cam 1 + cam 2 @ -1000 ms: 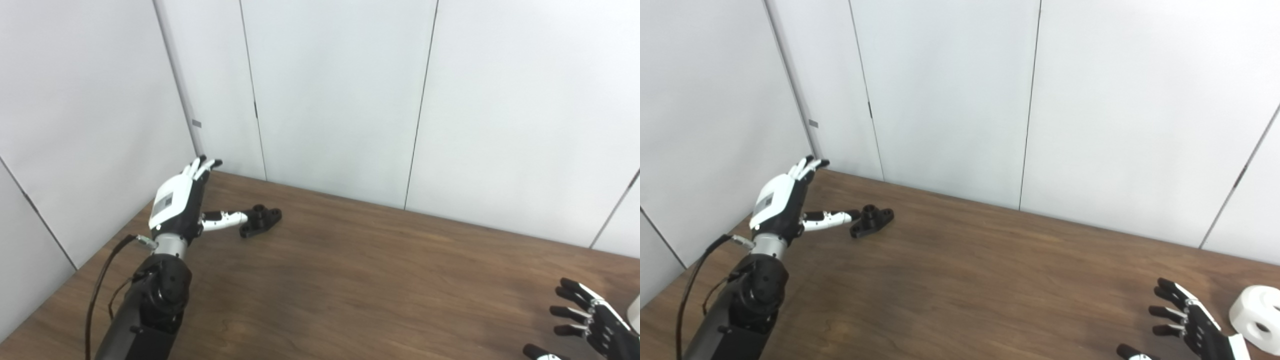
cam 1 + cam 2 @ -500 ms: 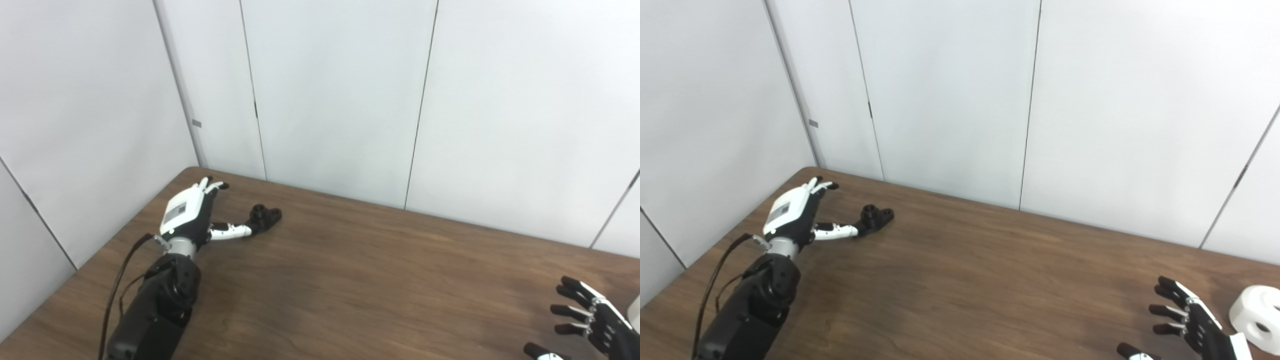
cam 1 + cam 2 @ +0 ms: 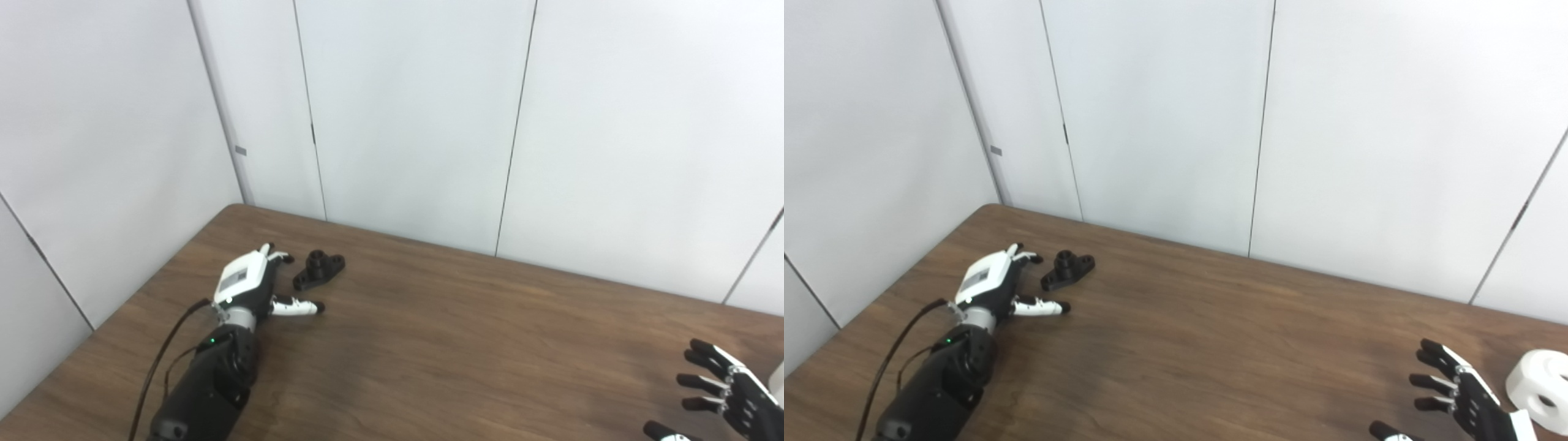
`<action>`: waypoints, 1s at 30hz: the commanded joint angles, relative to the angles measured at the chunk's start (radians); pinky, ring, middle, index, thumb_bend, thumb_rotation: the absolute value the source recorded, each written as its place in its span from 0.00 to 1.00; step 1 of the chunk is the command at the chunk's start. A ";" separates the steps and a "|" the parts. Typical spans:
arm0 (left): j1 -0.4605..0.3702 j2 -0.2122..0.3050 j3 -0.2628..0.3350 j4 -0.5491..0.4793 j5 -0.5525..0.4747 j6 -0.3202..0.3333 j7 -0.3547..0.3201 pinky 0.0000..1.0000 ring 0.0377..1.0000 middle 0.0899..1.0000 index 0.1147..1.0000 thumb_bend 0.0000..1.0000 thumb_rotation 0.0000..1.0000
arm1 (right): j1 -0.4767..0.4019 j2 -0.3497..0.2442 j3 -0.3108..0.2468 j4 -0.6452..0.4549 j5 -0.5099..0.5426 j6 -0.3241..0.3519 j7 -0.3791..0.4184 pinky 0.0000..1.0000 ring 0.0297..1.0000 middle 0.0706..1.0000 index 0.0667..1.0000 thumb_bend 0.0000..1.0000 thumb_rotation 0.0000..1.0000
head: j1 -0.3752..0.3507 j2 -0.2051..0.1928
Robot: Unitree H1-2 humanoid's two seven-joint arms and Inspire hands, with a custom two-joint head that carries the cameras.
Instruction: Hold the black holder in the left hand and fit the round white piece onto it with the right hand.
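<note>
white piece (image 3: pixel 1538 381), right eye view only

We see black holder (image 3: pixel 318 270) beside white-and-black left hand (image 3: pixel 248 283) | white round piece (image 3: pixel 1538 388) by black right hand (image 3: pixel 1464 401) | brown wood-grain table (image 3: pixel 441 343)

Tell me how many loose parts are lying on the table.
2: the black holder far left beside the left robot hand, and the round white piece far right by the right robot hand.

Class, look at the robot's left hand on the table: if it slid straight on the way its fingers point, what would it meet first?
Probably the black holder. The left hand lies open just short of it, fingers aimed toward its near end; depth is unclear, so it might only graze that end.
</note>
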 commanded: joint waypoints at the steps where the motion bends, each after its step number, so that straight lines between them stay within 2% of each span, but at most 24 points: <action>1: -0.044 0.017 0.001 -0.007 0.014 -0.001 0.041 0.99 1.00 1.00 0.79 0.98 0.36 | -0.014 -0.006 -0.002 -0.045 0.005 -0.012 0.003 0.59 0.70 0.80 0.81 0.61 0.00 | -0.001 0.001; 12: -0.055 0.005 -0.012 0.036 0.021 0.005 0.112 0.98 1.00 1.00 0.76 0.92 0.36 | -0.001 -0.003 0.004 -0.086 -0.002 0.021 0.007 0.61 0.71 0.81 0.82 0.60 0.00 | -0.010 0.011; 30: -0.085 0.015 -0.023 0.087 0.011 0.038 0.118 0.96 1.00 1.00 0.76 0.90 0.39 | 0.008 -0.009 0.009 -0.099 -0.018 0.020 0.017 0.60 0.70 0.81 0.80 0.61 0.00 | -0.006 0.015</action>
